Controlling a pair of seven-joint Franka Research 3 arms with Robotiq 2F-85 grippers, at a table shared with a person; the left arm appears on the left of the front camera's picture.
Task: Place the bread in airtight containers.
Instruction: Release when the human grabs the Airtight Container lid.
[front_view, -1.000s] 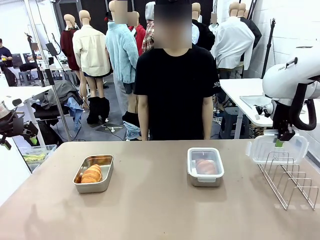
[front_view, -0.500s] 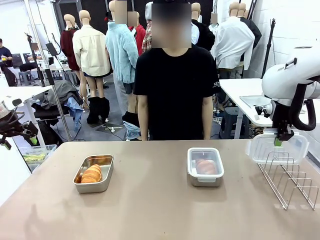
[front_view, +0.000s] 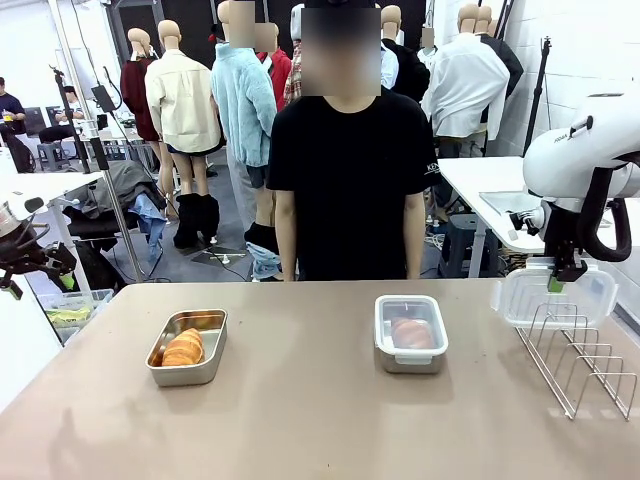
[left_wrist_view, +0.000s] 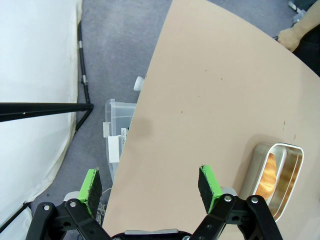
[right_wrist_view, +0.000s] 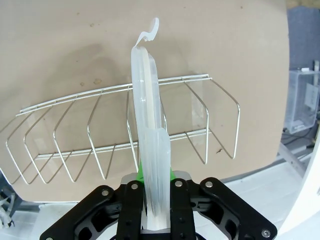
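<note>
The right gripper (front_view: 556, 284) is clamped on a clear lid (front_view: 553, 296), holding it upright above the wire rack (front_view: 583, 358) at the table's (front_view: 300, 420) right side; the left gripper (left_wrist_view: 150, 186) hangs spread wide at the table's left edge, grasping nothing; one croissant (front_view: 184, 348) lies in the open steel pan (front_view: 188, 347); another (front_view: 411, 332) sits in the lidded pan (front_view: 410, 333) before the person (front_view: 345, 180).

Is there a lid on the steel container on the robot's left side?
No, the left container sits open with a croissant showing inside it.
</note>
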